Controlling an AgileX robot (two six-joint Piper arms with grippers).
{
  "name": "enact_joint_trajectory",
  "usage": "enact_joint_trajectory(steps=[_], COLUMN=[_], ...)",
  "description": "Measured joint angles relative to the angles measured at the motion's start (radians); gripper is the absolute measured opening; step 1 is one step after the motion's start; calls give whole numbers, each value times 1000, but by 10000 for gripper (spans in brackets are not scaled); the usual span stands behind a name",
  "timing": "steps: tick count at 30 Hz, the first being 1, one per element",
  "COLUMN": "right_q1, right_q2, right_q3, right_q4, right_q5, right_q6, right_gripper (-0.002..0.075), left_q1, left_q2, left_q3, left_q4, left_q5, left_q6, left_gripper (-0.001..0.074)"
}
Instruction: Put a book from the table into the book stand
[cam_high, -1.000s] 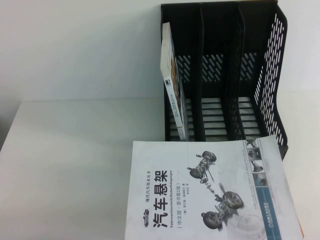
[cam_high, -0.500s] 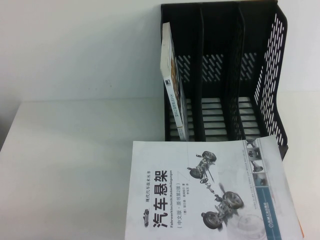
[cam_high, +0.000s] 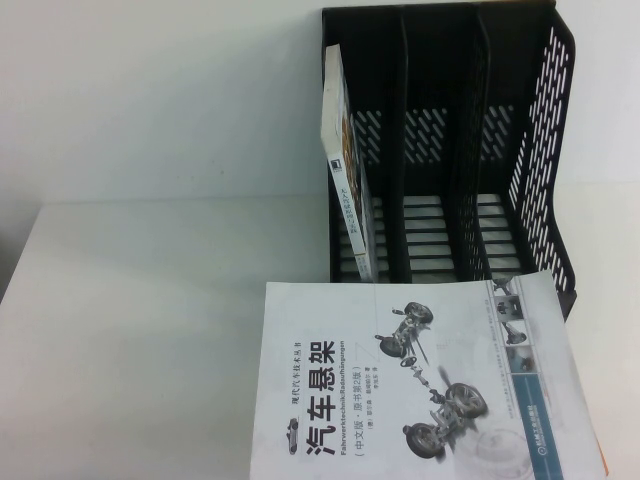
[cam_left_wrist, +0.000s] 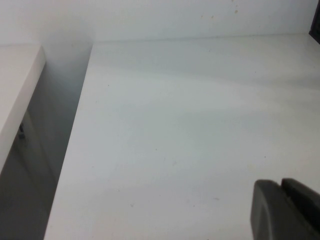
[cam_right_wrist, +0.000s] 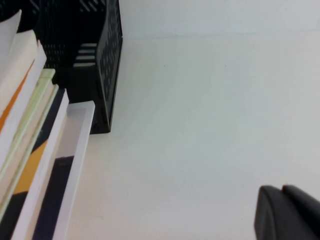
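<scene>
Both grippers, left gripper and right gripper, hover closed and empty over the table. At its near edge the book lies flat, long axis across the front of the stand, nearer the right gripper.

Neither arm is showing in the high view. The left black gripper is appearing only in the left wrist view, where its two dark fingers are lying pressed together with no gap, holding nothing, and hanging above the plain white surface without touching it. The right black gripper is appearing only in the right wrist view, its dark fingers likewise sitting side by side, closed and empty, above the same white surface.
</scene>
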Motion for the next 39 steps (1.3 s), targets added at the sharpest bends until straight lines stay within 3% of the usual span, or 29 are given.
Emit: enact_joint_trajectory(steps=[4,7,17,24,33,39], right_q1=[0,0,0,0,0,0], right_q2=[0,0,0,0,0,0], right_q3=[0,8,12,12,12,12], right_q4=[-2,-45,-178,-183,-183,-153], right_q5=[-2,-54,-612,-775,-747,-738], right_q6=[0,0,-15,-18,-20,-21], right_gripper=[-2,-2,-2,-2,-2,-2], left_q1=[0,0,0,-2,-2,-2], left_q2=[0,0,0,-5,-5,-5], left_q3=[0,7,7,7,7,7], left_q4=[0,7,91,125,123,-112], left_q5=[-17,-122,-1004,-1359,-1487,-1457], left_q6=[0,1,38,40,40,0], left_gripper=[-2,-2,-2,-3,-3,-3])
